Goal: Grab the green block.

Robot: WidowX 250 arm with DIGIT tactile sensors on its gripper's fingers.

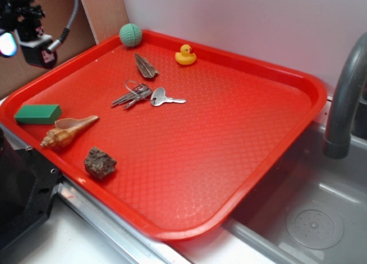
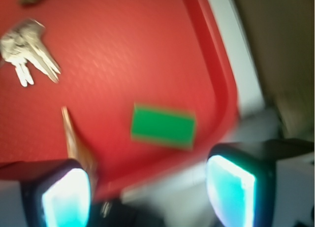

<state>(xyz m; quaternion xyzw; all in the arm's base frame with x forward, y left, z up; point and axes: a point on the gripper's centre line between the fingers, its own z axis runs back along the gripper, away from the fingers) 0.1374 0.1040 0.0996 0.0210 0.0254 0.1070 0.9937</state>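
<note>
Gripper (image 2: 147,192) jaws wide apart, empty. Green block (image 2: 163,126) lies at 12 o'clock of the fingertips, long axis running roughly 9-to-3, seashell (image 2: 76,143) just beside.

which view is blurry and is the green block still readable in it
Wrist view is smeared by motion blur, yet the green block reads clearly, its edges soft; the fingertips glow cyan. Exterior view is sharp, block crisp.
</note>
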